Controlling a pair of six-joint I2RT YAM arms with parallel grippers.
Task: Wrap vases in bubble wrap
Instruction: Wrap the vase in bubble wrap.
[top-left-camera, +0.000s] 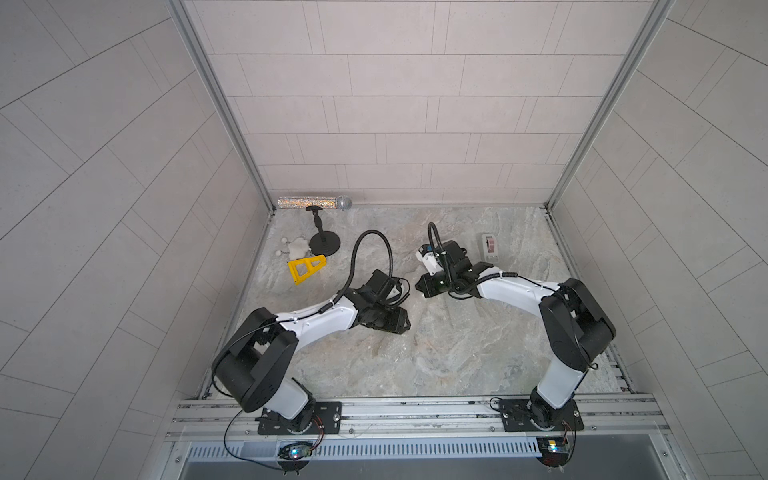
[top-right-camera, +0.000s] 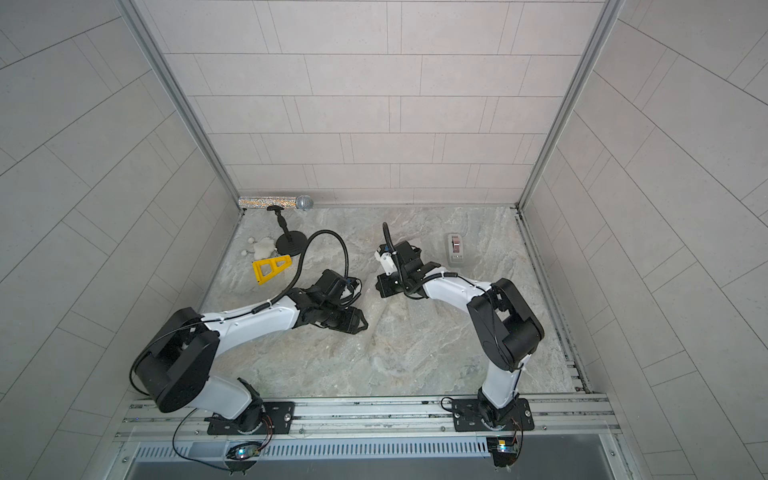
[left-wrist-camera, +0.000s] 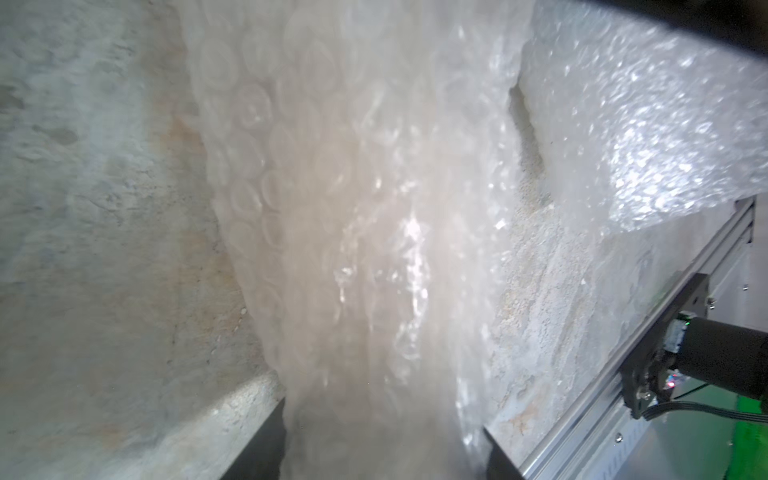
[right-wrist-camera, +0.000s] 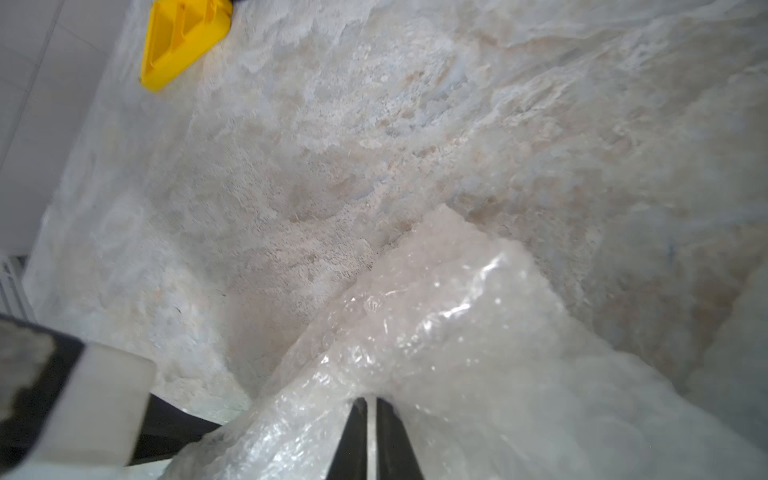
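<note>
Left gripper (left-wrist-camera: 380, 453) is clamped on a thick roll of bubble wrap (left-wrist-camera: 353, 208) in the middle of the table (top-left-camera: 457, 357). Beyond it, right gripper (right-wrist-camera: 371, 415) has its jaws nearly together at the wrap's edge; whether they pinch it is unclear. No vase shows; one is perhaps rolled inside. It is probably best to hold the roll steady and pull the loose edge snug without tearing.
</note>
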